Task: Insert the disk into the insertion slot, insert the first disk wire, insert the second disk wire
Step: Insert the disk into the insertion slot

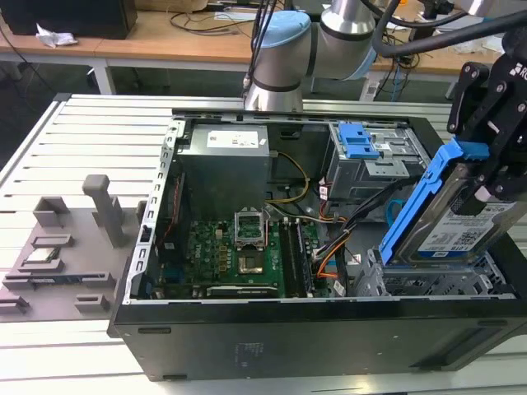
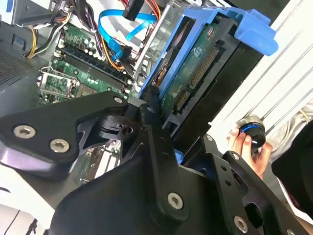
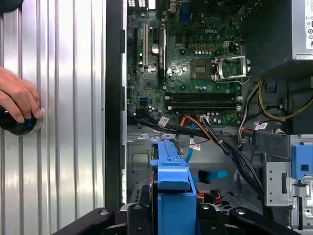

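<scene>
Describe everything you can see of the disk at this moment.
The disk is a flat silver metal hard drive with a white-and-blue label, framed by a bright blue plastic caddy with a tab at its upper end. The second wrist view shows its green circuit-board underside. It stands steeply tilted, its top leaning toward the exterior view's right. Its upper end is clamped in the black gripper, and its lower end is at the mouth of the perforated insertion slot. It is not yet pushed in.

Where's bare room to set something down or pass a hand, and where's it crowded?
Free: the ribbed table past the grey fixtures, at the exterior view's left of the case. Crowded: cables beside the insertion slot, where the tool holds the disk tilted.
</scene>
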Motion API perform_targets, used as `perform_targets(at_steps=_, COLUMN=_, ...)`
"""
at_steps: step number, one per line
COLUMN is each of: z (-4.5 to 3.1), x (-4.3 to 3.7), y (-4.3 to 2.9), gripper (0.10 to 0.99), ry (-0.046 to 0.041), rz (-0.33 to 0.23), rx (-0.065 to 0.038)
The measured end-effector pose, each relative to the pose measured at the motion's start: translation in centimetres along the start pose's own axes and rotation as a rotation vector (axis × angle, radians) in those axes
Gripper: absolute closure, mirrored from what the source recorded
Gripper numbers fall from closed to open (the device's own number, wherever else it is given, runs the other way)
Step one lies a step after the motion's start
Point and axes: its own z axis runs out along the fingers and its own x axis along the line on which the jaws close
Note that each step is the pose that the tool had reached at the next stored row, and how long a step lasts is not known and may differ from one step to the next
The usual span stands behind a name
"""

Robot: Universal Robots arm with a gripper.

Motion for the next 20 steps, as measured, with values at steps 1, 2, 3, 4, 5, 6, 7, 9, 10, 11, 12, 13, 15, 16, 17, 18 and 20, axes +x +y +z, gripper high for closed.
perform_targets(at_steps=1, z=0.1, x=-0.06, y=-0.02, gripper=0.725, ry=0.0002, rz=0.0, rx=0.0)
perform_targets(at_steps=2, z=0.24, x=-0.2, y=-0.03, gripper=0.725, ry=0.0001, rz=0.0, rx=0.0)
perform_targets(at_steps=3, z=0.34, x=-0.38, y=-0.04, gripper=0.725, ry=0.0001, rz=0.0, rx=0.0)
perform_targets(at_steps=4, z=0.49, x=-0.56, y=-0.05, gripper=0.725, ry=-0.0001, rz=0.0, rx=0.0)
perform_targets(at_steps=5, z=0.65, x=-0.61, y=-0.09, gripper=0.725, ry=0.0, rz=0.0, rx=0.0)
perform_targets(at_steps=6, z=0.75, x=-0.62, y=-0.14, gripper=0.725, ry=0.0, rz=0.0, rx=0.0)
perform_targets(at_steps=7, z=0.87, x=-0.62, y=-0.21, gripper=0.725, ry=0.0, rz=0.0, rx=0.0)
perform_targets(at_steps=9, z=1.02, x=-0.62, y=-0.24, gripper=0.725, ry=0.0001, rz=0.0, rx=0.0)
perform_targets(at_steps=10, z=1.2, x=-0.62, y=-0.25, gripper=0.725, ry=0.0001, rz=0.0, rx=0.0)
perform_targets(at_steps=11, z=1.43, x=-0.62, y=-0.26, gripper=0.725, ry=0.0, rz=0.0, rx=0.0)
perform_targets(at_steps=12, z=1.75, x=-0.62, y=-0.28, gripper=0.725, ry=-0.0001, rz=0.0, rx=0.0)
perform_targets(at_steps=13, z=2.2, x=-0.63, y=-0.29, gripper=0.725, ry=0.0, rz=0.0, rx=0.0)
perform_targets(at_steps=15, z=2.86, x=-0.63, y=-0.32, gripper=0.725, ry=0.0, rz=0.0, rx=0.0)
perform_targets(at_steps=16, z=3.23, x=-0.63, y=-0.34, gripper=0.725, ry=-0.0001, rz=0.0, rx=0.0)
perform_targets(at_steps=17, z=3.44, x=-0.63, y=-0.34, gripper=0.725, ry=0.0, rz=0.0, rx=0.0)
perform_targets(at_steps=18, z=3.61, x=-0.63, y=-0.35, gripper=0.725, ry=-0.0002, rz=0.0, rx=0.0)
perform_targets(at_steps=20, z=3.93, x=-0.63, y=-0.36, gripper=0.725, ry=0.0, rz=0.0, rx=0.0)
